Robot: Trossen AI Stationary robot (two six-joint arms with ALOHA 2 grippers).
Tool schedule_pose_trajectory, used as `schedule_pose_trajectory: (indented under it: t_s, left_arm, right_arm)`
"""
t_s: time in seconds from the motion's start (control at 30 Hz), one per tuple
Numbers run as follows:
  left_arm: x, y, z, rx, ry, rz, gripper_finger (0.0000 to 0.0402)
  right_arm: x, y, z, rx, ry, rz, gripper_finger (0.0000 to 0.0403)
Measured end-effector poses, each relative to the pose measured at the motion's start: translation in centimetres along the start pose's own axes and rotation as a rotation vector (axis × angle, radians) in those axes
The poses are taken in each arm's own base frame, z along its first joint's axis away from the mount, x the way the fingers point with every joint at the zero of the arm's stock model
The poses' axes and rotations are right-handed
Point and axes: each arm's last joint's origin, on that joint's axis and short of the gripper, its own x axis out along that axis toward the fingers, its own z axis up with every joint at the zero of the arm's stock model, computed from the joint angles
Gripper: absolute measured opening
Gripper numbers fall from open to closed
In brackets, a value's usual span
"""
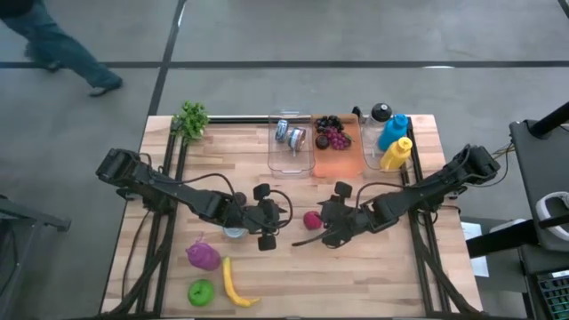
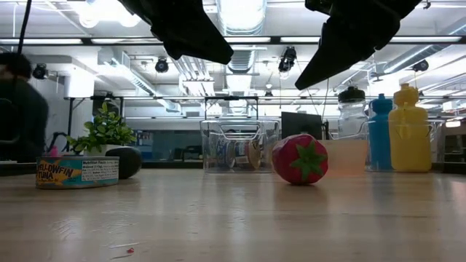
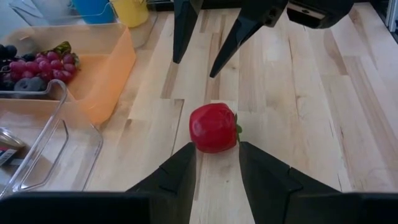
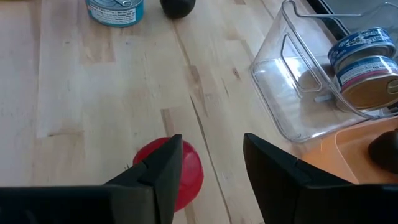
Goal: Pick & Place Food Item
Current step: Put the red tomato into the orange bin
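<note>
A red strawberry [image 1: 312,220] lay on the wooden surface [image 1: 373,276] between the two claws, held by neither. The left claw [image 1: 269,216] hovered just beside it, fingers apart with nothing in them, and the right claw [image 1: 335,213] hung close on the other side, its fingers [image 4: 163,168] also spread and empty above the berry. Near the left claw sat a tuna can [image 2: 77,172]. Farther back stood a clear bin [image 1: 292,142] holding cans, an orange tray [image 1: 338,147] with grapes, and bottles [image 1: 396,142].
</note>
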Motion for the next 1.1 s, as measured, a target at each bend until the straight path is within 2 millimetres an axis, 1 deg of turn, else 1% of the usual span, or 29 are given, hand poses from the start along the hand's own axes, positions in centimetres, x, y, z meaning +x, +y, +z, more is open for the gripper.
schedule_pose_trajectory:
  t_s: [0.33,0.57,0.93,1.1]
  left_arm:
    - [0.0,0.0,0.0,0.0,0.0,0.0,0.0124]
    - [0.0,-0.01,0.0,0.0,0.0,0.0,0.0124]
    - [0.0,-0.01,0.0,0.0,0.0,0.0,0.0124]
    - [-0.01,-0.02,-0.01,0.0,0.0,-0.001,0.0124]
  right_arm:
    - [0.01,0.02,-0.04,-0.004,0.004,0.008,0.0158]
    - [-0.01,0.28,-0.14,-0.004,0.041,0.098,0.0146]
    - [0.0,0.28,-0.14,-0.001,0.041,0.099,0.0132]
    - [0.0,0.28,-0.12,0.001,0.039,0.099,0.0136]
